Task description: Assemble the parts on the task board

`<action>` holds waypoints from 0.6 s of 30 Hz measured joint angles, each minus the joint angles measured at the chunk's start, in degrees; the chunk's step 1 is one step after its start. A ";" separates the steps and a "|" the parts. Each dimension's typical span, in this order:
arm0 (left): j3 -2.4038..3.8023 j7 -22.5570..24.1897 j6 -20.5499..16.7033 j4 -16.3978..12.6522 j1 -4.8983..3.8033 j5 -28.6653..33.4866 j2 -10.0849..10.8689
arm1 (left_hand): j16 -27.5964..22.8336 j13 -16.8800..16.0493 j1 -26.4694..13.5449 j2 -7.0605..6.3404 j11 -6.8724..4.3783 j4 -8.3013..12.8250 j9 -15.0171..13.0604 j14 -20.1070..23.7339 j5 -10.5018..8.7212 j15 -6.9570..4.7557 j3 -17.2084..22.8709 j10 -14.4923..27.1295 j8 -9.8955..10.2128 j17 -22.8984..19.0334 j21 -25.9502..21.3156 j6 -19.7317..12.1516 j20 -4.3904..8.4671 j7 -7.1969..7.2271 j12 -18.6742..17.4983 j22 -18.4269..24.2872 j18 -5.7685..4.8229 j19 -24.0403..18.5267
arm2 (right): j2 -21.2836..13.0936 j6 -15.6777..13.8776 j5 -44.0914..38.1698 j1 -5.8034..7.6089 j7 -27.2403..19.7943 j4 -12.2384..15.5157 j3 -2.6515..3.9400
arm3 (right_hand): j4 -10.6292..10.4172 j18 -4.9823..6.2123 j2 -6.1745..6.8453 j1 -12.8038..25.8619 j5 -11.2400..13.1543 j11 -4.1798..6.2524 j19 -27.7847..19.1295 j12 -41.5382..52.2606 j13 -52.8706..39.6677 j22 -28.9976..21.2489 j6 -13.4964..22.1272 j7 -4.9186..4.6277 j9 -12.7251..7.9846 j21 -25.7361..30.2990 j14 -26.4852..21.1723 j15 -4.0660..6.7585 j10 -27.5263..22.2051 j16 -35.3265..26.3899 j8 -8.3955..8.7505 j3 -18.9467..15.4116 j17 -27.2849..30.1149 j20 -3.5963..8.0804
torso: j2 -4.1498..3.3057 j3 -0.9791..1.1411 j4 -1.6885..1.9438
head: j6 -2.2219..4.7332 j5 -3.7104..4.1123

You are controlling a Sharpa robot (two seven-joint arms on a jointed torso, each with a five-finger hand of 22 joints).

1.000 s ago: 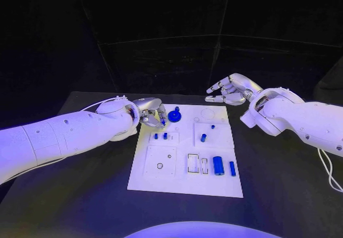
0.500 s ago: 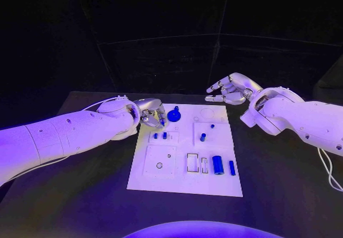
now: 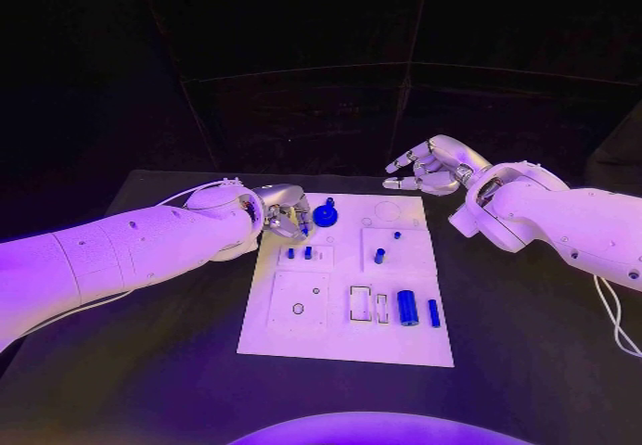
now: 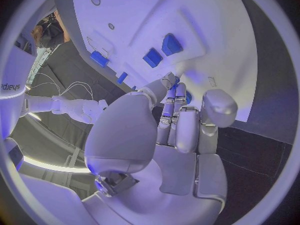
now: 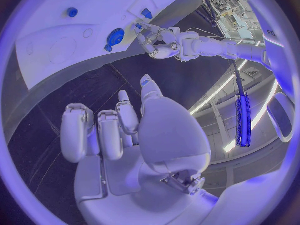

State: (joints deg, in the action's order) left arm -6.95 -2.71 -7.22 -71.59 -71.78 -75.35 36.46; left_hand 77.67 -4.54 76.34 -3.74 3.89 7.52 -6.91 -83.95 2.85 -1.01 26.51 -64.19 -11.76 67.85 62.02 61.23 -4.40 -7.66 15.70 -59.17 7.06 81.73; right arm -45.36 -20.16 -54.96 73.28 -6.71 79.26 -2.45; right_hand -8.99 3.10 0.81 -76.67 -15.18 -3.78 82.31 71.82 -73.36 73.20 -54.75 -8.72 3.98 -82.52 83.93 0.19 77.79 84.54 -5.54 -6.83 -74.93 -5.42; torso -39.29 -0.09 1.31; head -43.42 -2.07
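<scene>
Your left hand (image 3: 284, 220), fingers pressed together, is just above the task board (image 3: 341, 348) beside the blue gear (image 3: 326, 218); your right hand (image 3: 430, 167) hovers spread beyond the board.

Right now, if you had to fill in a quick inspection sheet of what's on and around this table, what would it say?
Surface: black table, the white task board lying flat in its middle.
Job's things: small blue parts on the board: a round blue disc at the far end, two small blue pieces below it, two blue pegs in the middle, two blue cylinders lying near the front.
Clutter: nothing seen.
Hands: left hand at the board's far left corner, fingertips beside the disc; whether it holds a part cannot be told. Right hand raised beyond the board, holding nothing.
Cables: thin white cable over the left wrist; another by the right arm.
Surroundings: dark.
</scene>
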 measured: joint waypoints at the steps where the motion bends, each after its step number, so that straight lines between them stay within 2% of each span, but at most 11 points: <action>1: 0.00 -0.02 0.07 0.03 0.02 0.00 -0.01 | 0.00 0.00 0.00 0.00 0.00 0.00 0.00 0.00 0.00 0.00 0.00 0.00 0.00 0.00 0.00 0.00 0.00 0.00 0.00 0.00 0.00 0.00 | 0.01 0.00 0.00 0.00 0.00 0.00 0.00 | 0.00 0.00 0.00 0.00 0.00 0.00 0.00 0.00 0.00 0.00 0.00 0.00 0.00 0.00 0.00 0.00 0.00 0.00 0.00 0.00 0.00 0.00 | 0.00 -0.01 0.02 | -0.01 0.01; 18: 0.02 -0.51 0.94 0.74 0.05 0.10 -0.43 | 0.00 0.16 0.00 0.00 0.00 0.16 0.02 0.00 0.00 0.00 0.16 0.00 0.29 -0.14 0.00 -0.01 0.00 0.01 -0.36 0.01 0.02 0.00 | 0.06 0.03 0.00 0.00 -0.01 -0.05 0.00 | 0.00 0.00 0.00 0.00 0.00 0.00 0.00 0.00 -0.04 0.00 0.00 0.00 0.00 0.00 0.00 0.00 0.00 0.00 0.00 0.00 0.01 0.00 | 0.01 -0.02 0.04 | -0.10 -0.07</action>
State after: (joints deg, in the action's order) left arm -6.93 -3.22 -6.27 -70.85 -71.74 -75.25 36.03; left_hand 77.67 -4.38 76.34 -3.74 3.90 7.68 -6.90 -83.95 2.85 -1.01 26.67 -64.19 -11.47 67.71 62.02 61.22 -4.41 -7.66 15.34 -59.16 7.08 81.73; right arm -45.30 -20.13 -54.96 73.28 -6.71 79.21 -2.45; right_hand -8.98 3.10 0.81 -76.67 -15.18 -3.78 82.31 71.82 -73.40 73.20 -54.75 -8.72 3.98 -82.52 83.93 0.20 77.79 84.54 -5.54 -6.83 -74.92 -5.42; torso -39.29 -0.12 1.35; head -43.52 -2.14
